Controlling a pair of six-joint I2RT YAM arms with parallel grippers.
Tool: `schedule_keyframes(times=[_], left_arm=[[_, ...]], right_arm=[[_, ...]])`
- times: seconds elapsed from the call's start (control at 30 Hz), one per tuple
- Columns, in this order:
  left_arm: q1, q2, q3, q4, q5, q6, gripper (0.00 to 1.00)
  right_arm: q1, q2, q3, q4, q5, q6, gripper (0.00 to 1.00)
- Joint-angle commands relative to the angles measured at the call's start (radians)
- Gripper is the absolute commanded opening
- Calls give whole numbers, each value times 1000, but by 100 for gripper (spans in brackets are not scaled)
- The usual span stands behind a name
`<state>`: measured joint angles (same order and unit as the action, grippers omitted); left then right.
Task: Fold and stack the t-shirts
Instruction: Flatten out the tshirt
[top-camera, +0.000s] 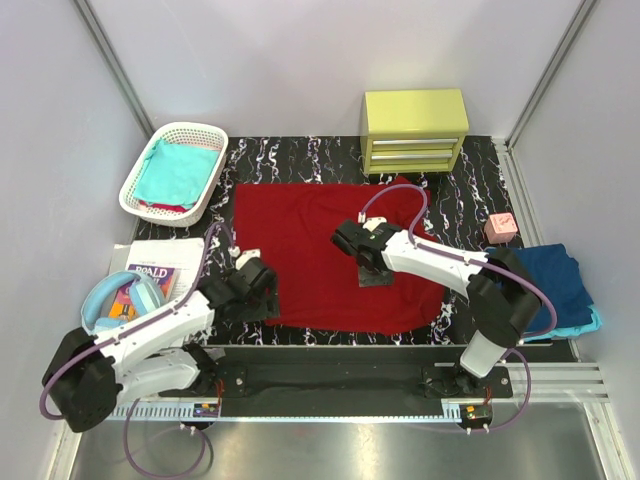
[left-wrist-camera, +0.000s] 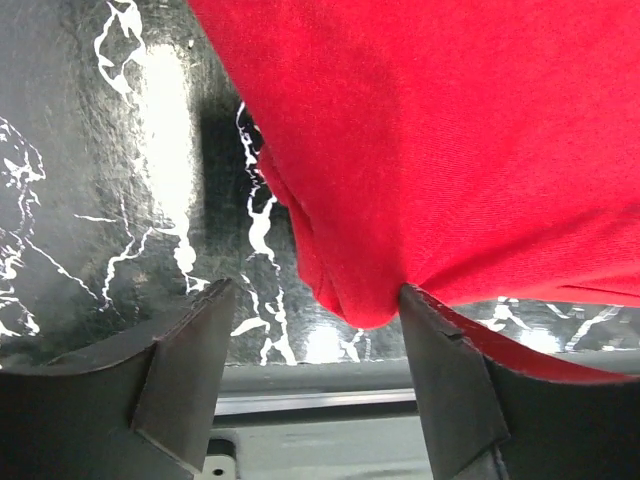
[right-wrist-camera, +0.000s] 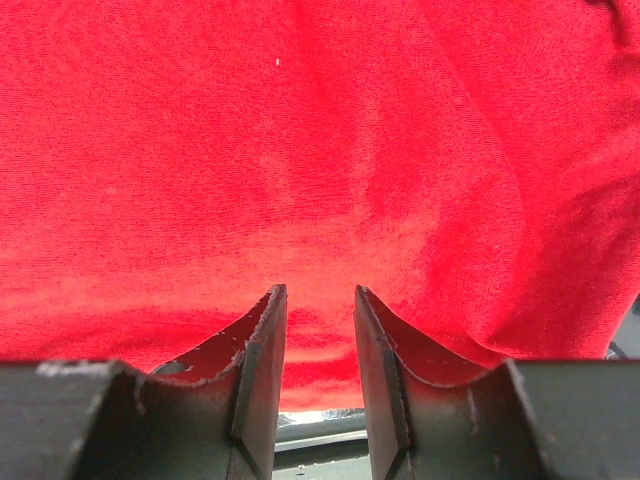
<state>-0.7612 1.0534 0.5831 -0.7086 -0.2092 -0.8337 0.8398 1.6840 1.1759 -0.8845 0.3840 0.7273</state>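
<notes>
The dark red t-shirt (top-camera: 320, 250) lies spread flat on the black marbled mat (top-camera: 470, 190). My left gripper (top-camera: 262, 292) is at the shirt's near left corner. In the left wrist view it (left-wrist-camera: 315, 290) stands open, and the bunched red corner (left-wrist-camera: 350, 290) hangs between the jaws, touching the right finger (left-wrist-camera: 445, 370). My right gripper (top-camera: 372, 268) rests on the middle of the shirt. In the right wrist view it (right-wrist-camera: 319, 290) shows a narrow gap, tips down on the red cloth (right-wrist-camera: 320, 130), nothing pinched. A teal t-shirt (top-camera: 178, 170) lies in the basket. A navy t-shirt (top-camera: 550, 275) lies folded on a light blue one (top-camera: 592, 325) at the right.
A white lattice basket (top-camera: 175, 130) stands at the back left and a yellow drawer chest (top-camera: 415, 130) at the back middle. A small pink block (top-camera: 500, 227) sits at the right. A book (top-camera: 160, 265) and blue headphones (top-camera: 115, 300) lie at the left.
</notes>
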Motion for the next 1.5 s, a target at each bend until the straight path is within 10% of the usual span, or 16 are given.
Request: schedule_keyframes(times=[0.0, 0.2, 1.0, 1.47], left_arm=[[-4, -38, 24, 47, -9, -42, 71], [-10, -142, 29, 75, -58, -74, 82], [-1, -268, -75, 47, -193, -311, 52], [143, -319, -212, 109, -21, -360, 45]], right_arm=[[2, -41, 10, -4, 38, -11, 40], [2, -55, -5, -1, 30, -16, 39], [2, -101, -93, 15, 12, -35, 38], [4, -129, -102, 16, 30, -51, 38]])
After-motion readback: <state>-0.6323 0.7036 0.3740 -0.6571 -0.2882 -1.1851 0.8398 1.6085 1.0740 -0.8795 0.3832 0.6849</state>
